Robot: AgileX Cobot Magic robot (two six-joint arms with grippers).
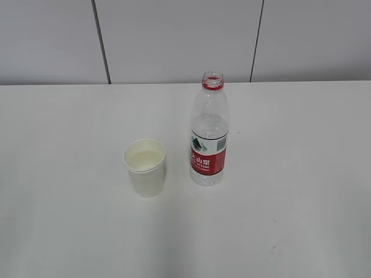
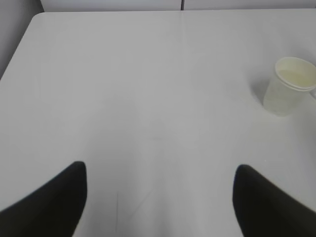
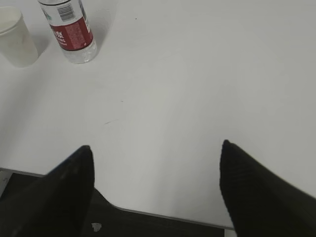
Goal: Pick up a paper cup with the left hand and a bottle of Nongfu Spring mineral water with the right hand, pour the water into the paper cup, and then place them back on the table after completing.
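Note:
A white paper cup (image 1: pixel 145 167) stands upright on the white table (image 1: pixel 290 220), with pale liquid in it. To its right stands an uncapped clear bottle (image 1: pixel 209 132) with a red label, about half full of clear water (image 1: pixel 208 126). Neither gripper shows in the exterior view. In the left wrist view the left gripper (image 2: pixel 160 170) is open and empty, with the cup (image 2: pixel 289 86) far off at the upper right. In the right wrist view the right gripper (image 3: pixel 155 148) is open and empty above the table's near edge, with the bottle (image 3: pixel 71 32) and cup (image 3: pixel 16 37) far at the upper left.
A grey panelled wall (image 1: pixel 174 40) stands behind the table. The table's near edge (image 3: pixel 163 216) and the dark floor below it show in the right wrist view. The table's left edge (image 2: pixel 19 44) shows in the left wrist view.

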